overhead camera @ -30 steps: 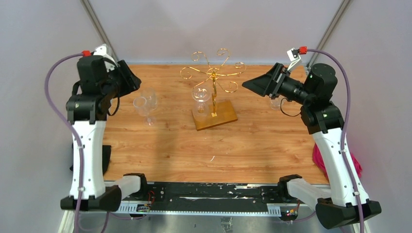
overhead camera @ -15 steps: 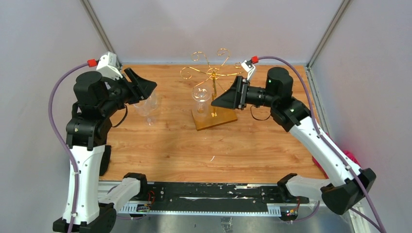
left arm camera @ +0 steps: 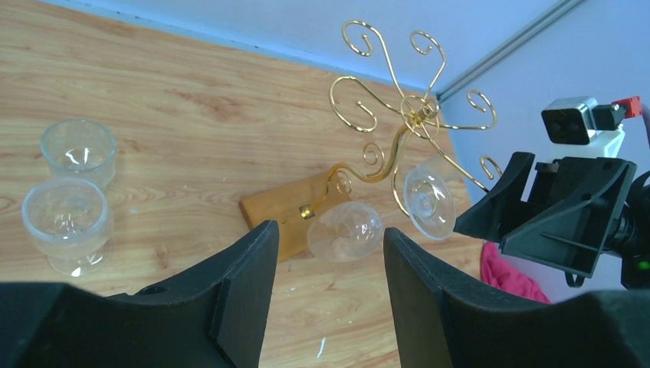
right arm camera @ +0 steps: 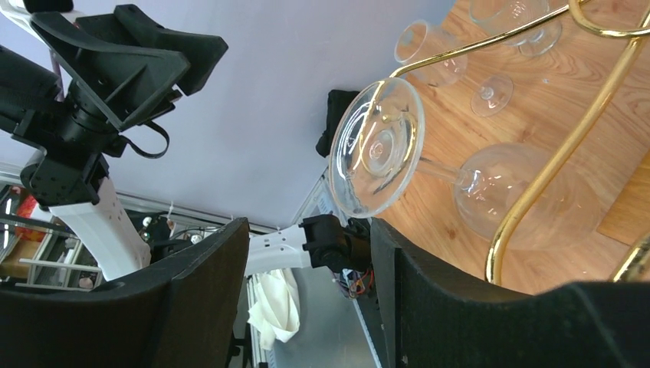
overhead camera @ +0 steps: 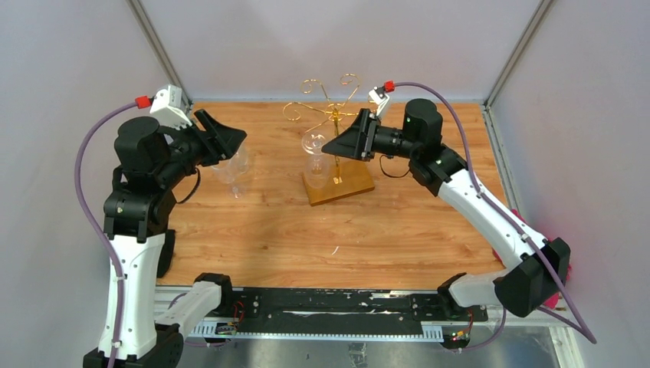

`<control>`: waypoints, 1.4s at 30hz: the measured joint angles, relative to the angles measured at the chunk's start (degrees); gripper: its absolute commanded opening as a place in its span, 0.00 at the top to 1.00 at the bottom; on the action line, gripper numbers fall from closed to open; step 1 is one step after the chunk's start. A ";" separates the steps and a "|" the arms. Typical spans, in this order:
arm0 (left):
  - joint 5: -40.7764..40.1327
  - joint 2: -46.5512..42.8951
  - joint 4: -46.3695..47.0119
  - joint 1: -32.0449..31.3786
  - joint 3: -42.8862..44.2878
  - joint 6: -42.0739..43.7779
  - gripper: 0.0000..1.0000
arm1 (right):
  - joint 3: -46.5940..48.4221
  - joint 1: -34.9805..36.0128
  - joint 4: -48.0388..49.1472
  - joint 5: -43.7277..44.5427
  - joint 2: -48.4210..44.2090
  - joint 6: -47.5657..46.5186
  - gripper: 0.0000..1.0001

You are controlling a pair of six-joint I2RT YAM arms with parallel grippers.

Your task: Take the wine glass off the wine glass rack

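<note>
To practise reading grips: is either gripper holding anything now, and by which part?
Nothing is held. The right gripper stands open beside the foot of the hanging wine glass, not clamped on it; the left gripper is open and empty.

Left arm (overhead camera: pixel 132 253) upright at the table's (overhead camera: pixel 268 238) near left corner, left gripper (overhead camera: pixel 234 138) raised, pointing right, fingers (left arm camera: pixel 249 268) apart, right arm (overhead camera: pixel 490 218) stretched toward the far middle, right gripper (overhead camera: pixel 331 146) level, pointing left, fingers (right arm camera: pixel 207 284) parted
</note>
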 measured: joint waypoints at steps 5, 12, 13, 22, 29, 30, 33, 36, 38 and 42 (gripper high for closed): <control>-0.04 0.04 0.15 0.00 -0.68 0.31 0.42 | 0.79 1.11 1.53 1.29 1.55 0.90 0.40; 0.79 0.55 1.05 0.00 -2.64 -0.17 0.44 | 0.96 5.42 -2.99 6.08 0.87 -0.24 0.40; 1.49 0.59 1.90 -0.02 -3.50 -0.70 0.43 | 1.16 5.97 -4.26 6.97 0.46 -0.59 0.40; 7.15 0.35 9.44 -3.56 -13.68 -9.86 0.37 | 3.82 7.08 -11.52 12.81 -5.40 -4.17 0.39; 7.02 0.90 16.98 -15.28 -19.78 -15.50 0.36 | 4.02 7.10 -13.55 15.17 -6.88 -5.95 0.38; 6.99 0.94 17.16 -15.41 -19.93 -15.61 0.36 | 4.09 7.10 -13.99 15.61 -7.10 -6.21 0.38; 6.36 1.84 18.43 -16.02 -21.31 -16.85 0.36 | 4.70 7.10 -15.34 16.41 -8.00 -6.88 0.38; 5.92 2.71 20.02 -16.13 -21.51 -17.68 0.36 | 5.20 7.10 -16.06 17.11 -9.49 -7.58 0.38; 5.92 3.23 21.66 -16.22 -21.53 -18.38 0.36 | 5.46 7.10 -16.13 17.38 -10.32 -7.89 0.38; 5.84 4.59 24.39 -17.57 -21.38 -19.58 0.36 | 5.60 7.10 -16.24 17.73 -11.32 -8.50 0.38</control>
